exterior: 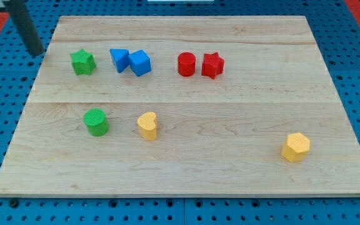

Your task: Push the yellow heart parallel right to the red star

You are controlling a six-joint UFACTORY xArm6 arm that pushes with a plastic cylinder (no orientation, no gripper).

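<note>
The yellow heart sits on the wooden board, left of centre toward the view's bottom. The red star is near the view's top at centre, touching or almost touching a red cylinder on its left. The heart lies below and to the left of the star. My rod comes down at the view's top left, and my tip rests off the board's left edge, left of the green star and far from the yellow heart.
A blue triangle and a blue cube sit together right of the green star. A green cylinder stands left of the heart. A yellow hexagon is at lower right. A blue pegboard surrounds the board.
</note>
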